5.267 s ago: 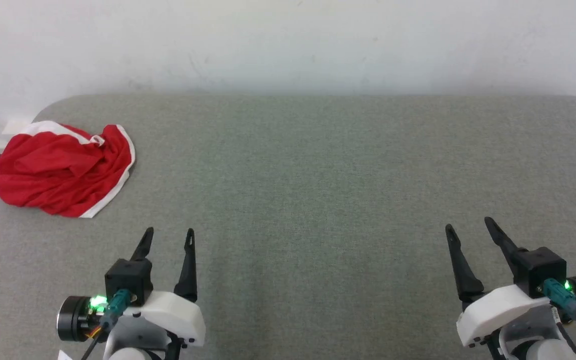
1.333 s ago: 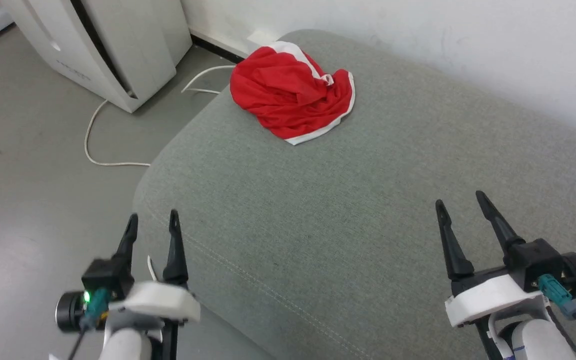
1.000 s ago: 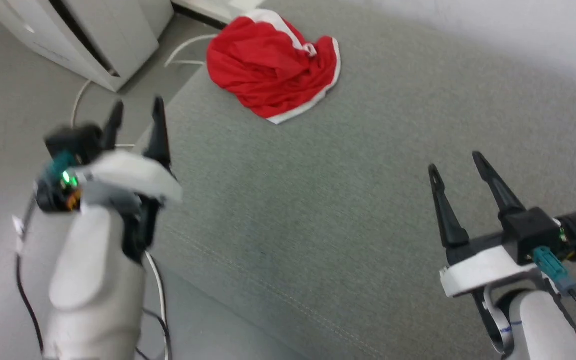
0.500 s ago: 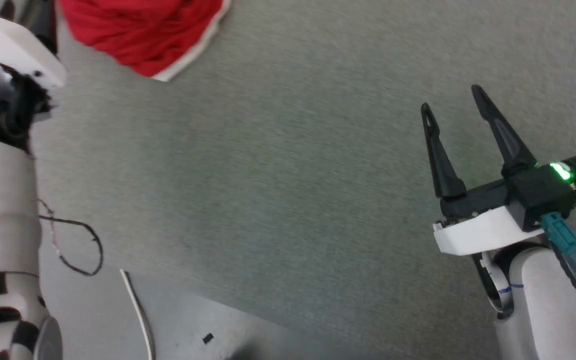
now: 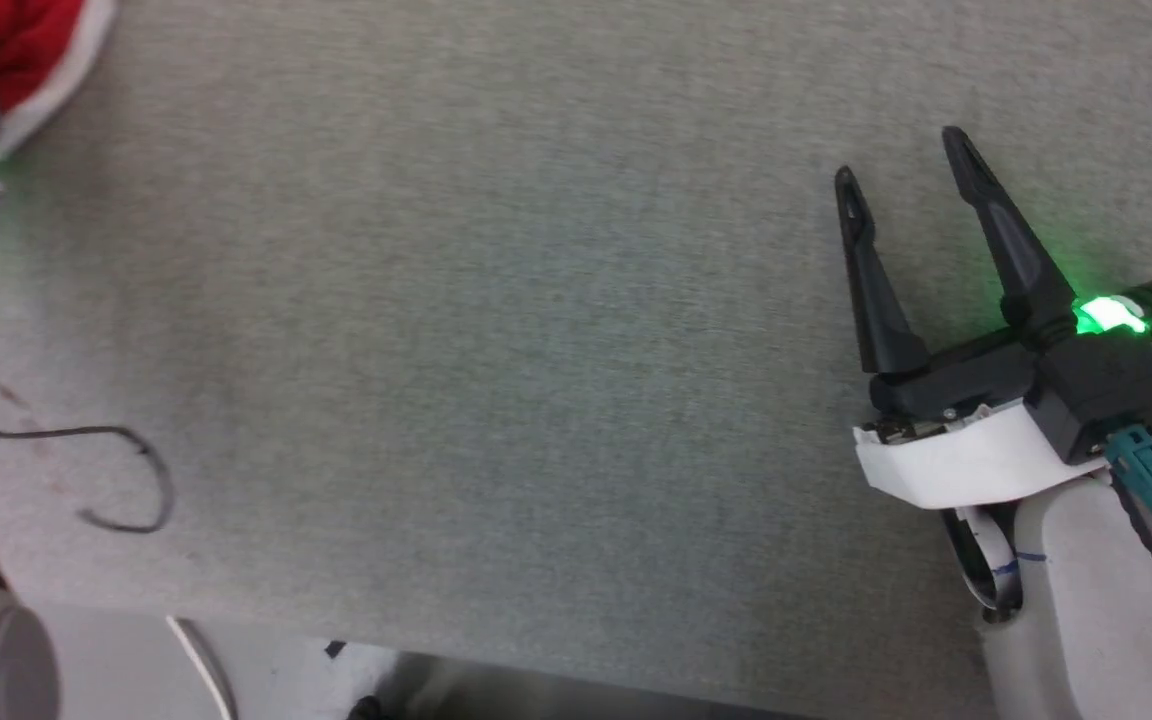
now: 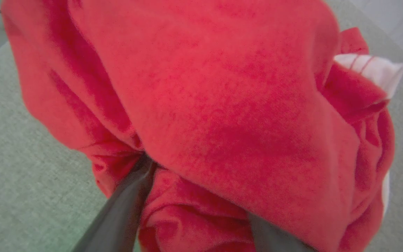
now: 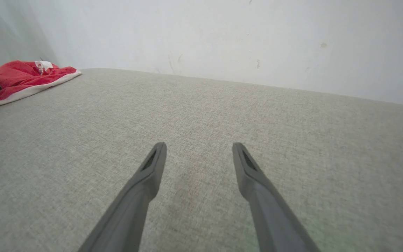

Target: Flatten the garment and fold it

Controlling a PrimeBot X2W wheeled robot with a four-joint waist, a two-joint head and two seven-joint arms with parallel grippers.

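Soft red garment (image 6: pixel 222 105), crumpled — grey woven cushion (image 5: pixel 536 350).

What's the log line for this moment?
step: grasp approach | left gripper: open, fingers in garment folds, tips hidden | right gripper: open, empty, over grey cushion | garment: crumpled, not yet flattened

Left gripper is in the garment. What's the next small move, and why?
Probably close the left gripper: its fingers stand apart, pushed into the bunched garment, with a red fold lying between them. The right gripper hangs open, well away.
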